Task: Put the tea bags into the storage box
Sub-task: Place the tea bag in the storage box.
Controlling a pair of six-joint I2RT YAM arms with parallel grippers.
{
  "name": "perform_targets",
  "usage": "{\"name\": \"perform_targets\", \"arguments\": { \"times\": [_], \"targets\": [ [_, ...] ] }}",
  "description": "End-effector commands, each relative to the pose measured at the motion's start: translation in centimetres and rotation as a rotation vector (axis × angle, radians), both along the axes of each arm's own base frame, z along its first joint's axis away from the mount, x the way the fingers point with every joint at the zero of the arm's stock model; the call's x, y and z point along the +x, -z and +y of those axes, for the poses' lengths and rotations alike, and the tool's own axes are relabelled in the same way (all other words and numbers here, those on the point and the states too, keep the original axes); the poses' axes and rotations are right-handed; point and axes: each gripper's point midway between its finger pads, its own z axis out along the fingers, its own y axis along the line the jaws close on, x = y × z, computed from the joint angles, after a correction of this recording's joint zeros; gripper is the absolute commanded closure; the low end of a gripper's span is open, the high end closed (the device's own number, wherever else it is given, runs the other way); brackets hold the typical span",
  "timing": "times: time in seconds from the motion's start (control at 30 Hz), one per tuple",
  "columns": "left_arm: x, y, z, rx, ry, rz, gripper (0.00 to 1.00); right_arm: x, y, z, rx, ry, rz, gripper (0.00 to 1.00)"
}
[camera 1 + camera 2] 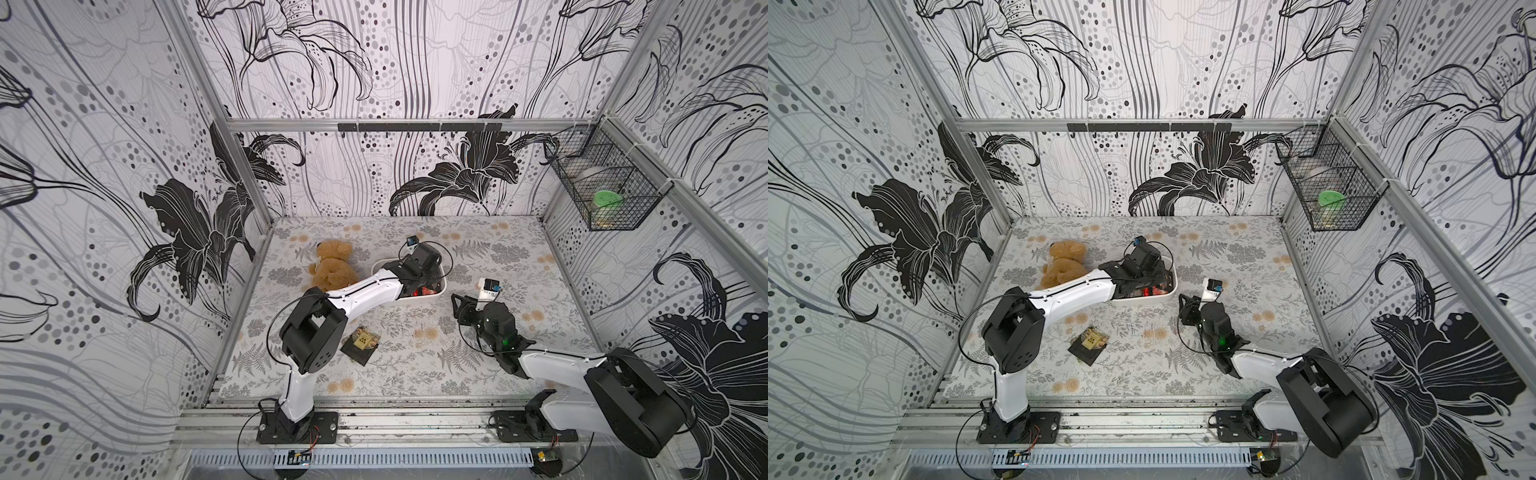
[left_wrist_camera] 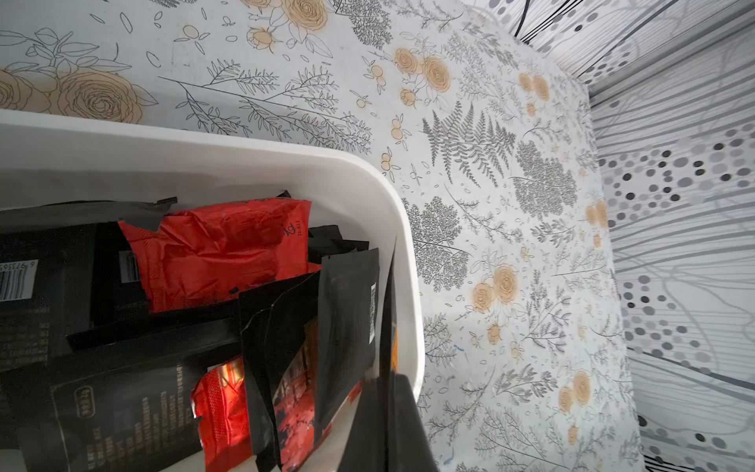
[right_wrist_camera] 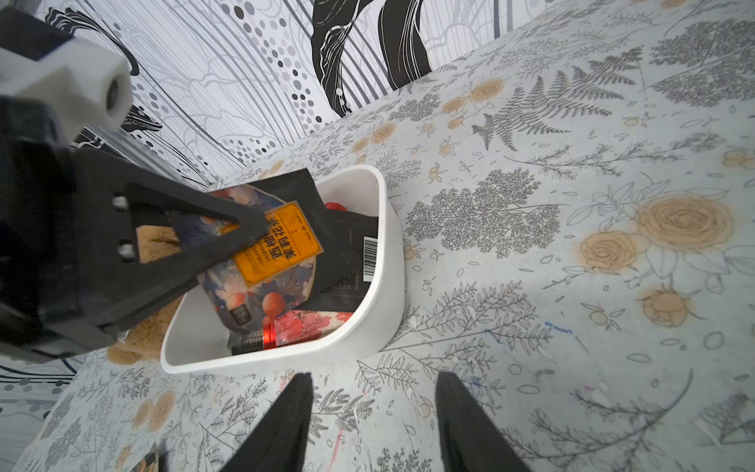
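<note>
Flowered tabletop (image 3: 572, 347) held the box (image 3: 393, 261). My left gripper (image 3: 255, 231) pinched a tea bag (image 3: 286, 245) above it, best released low. My right gripper (image 3: 374, 380) gaped, empty.

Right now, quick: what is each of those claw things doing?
Left gripper: closed, pinching an orange-labelled tea bag over the storage box.
Right gripper: open, holding nothing.

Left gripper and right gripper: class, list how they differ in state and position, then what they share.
The left gripper is shut on an orange-labelled tea bag; the right gripper is open and empty. The left gripper hangs over the white storage box; the right gripper is beside it, over the tablecloth. Both have black fingers.
</note>
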Motion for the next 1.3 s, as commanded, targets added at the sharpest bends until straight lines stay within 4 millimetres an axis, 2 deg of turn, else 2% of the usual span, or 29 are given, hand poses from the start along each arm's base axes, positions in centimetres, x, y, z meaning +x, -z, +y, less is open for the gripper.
{"name": "perform_targets", "arguments": {
  "times": [0.0,0.2,0.3,0.37,0.5,0.63,0.73,0.8,0.87,0.93,1.03,1.13,1.2,1.27],
  "targets": [
    [1.2,-0.9,0.2,0.034,-0.010,-0.048,1.00,0.6,-0.9,0.7,0.005,-0.022,-0.028,0.46],
    [2.3,0.1,2.0,0.101,-0.088,-0.059,0.98,0.7,-0.7,1.2,0.017,-0.045,-0.021,0.45],
    [2.6,0.8,2.7,0.098,-0.104,-0.045,0.90,0.6,-0.8,1.6,0.022,-0.066,-0.027,0.44],
    [2.8,0.7,2.8,0.096,-0.104,-0.045,0.78,0.6,-1.0,1.8,0.022,-0.078,-0.034,0.43],
    [2.8,-1.2,3.5,0.100,-0.105,-0.059,0.56,0.4,-1.3,2.7,0.030,-0.130,-0.045,0.43],
    [1.9,-5.1,6.5,0.165,-0.160,-0.124,0.46,0.1,-1.6,3.9,0.041,-0.199,-0.062,0.43],
    [0.0,-7.3,9.5,0.178,-0.214,-0.169,0.42,-0.2,-2.0,5.5,0.046,-0.274,-0.074,0.43],
    [-1.8,-7.9,11.2,0.170,-0.233,-0.181,0.40,-0.6,-2.1,7.0,0.023,-0.327,-0.084,0.43],
    [-3.7,-8.1,13.0,0.152,-0.252,-0.187,0.39,-1.4,-2.4,9.3,-0.005,-0.401,-0.102,0.43],
    [-6.0,-7.8,15.1,0.131,-0.280,-0.190,0.36,-2.6,-2.4,12.4,-0.039,-0.514,-0.112,0.43],
    [-9.4,-6.1,18.8,0.077,-0.350,-0.180,0.31,-4.7,-1.9,16.7,-0.098,-0.667,-0.114,0.44],
    [-12.6,-3.5,22.2,0.016,-0.416,-0.158,0.25,-6.3,-0.4,19.8,-0.134,-0.788,-0.065,0.48],
    [-14.5,-1.3,23.8,-0.027,-0.454,-0.135,0.21,-7.1,0.4,21.3,-0.125,-0.862,-0.020,0.52],
    [-15.8,0.7,24.4,-0.078,-0.456,-0.109,0.21,-7.4,2.3,22.5,-0.161,-0.902,0.050,0.57]
  ]
}}
